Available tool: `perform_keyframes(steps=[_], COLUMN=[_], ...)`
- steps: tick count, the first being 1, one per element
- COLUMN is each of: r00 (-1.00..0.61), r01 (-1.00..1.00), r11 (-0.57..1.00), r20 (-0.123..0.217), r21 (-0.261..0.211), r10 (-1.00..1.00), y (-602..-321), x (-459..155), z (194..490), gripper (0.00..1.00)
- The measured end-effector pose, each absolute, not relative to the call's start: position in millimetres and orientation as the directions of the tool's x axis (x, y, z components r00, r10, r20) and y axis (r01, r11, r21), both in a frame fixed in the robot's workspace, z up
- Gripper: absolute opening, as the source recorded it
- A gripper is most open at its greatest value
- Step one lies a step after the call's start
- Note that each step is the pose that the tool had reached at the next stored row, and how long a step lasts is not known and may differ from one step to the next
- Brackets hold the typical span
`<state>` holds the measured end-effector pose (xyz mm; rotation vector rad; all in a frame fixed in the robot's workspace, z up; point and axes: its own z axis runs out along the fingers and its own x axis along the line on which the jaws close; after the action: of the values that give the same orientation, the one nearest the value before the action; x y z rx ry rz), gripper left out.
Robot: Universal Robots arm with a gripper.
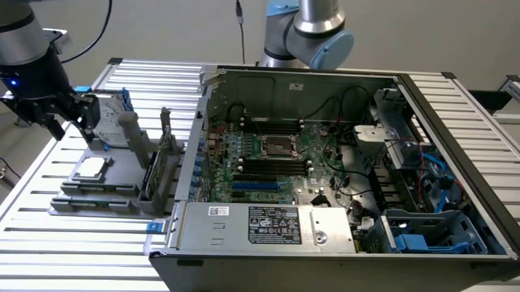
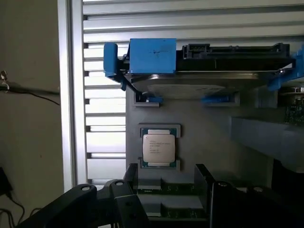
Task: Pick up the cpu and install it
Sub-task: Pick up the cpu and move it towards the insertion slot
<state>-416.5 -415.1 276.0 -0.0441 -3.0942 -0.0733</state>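
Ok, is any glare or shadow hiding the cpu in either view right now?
Wrist view: the cpu is evenly lit, with no glare on its lid; the open jaws stand dark in the foreground and throw no shadow on it. Exterior view: the cpu shows pale and bright on its grey tray; the computer case is dimmer inside.
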Motion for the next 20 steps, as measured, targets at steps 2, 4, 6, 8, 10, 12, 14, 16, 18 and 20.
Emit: perform_keyframes(steps=[2,4,6,8,10,12,14,16,18,20], r00=[-0.999,-0.999,-0.999,-0.999,-0.999,-0.999,-0.999,-0.999,-0.999,-0.999], r01=[0.03,0.03,0.03,0.029,0.027,0.022,0.015,0.008,0.003,0.0], r11=[0.998,0.998,0.998,0.998,0.999,0.999,0.999,0.999,0.999,0.999], r20=[0.047,0.047,0.047,0.047,0.047,0.047,0.045,0.042,0.037,0.033], r21=[0.047,0.047,0.047,0.047,0.047,0.047,0.047,0.046,0.044,0.042], r10=[0.027,0.027,0.027,0.027,0.025,0.02,0.013,0.006,0.002,-0.001], y=[-417,-418,-419,-419,-419,-419,-418,-416,-415,-414], x=[-417,-417,-417,-417,-417,-417,-418,-420,-422,-424], z=[272,269,265,262,258,254,251,247,244,240], gripper=[0.6,0.6,0.6,0.6,0.6,0.6,0.6,0.6,0.6,0.6])
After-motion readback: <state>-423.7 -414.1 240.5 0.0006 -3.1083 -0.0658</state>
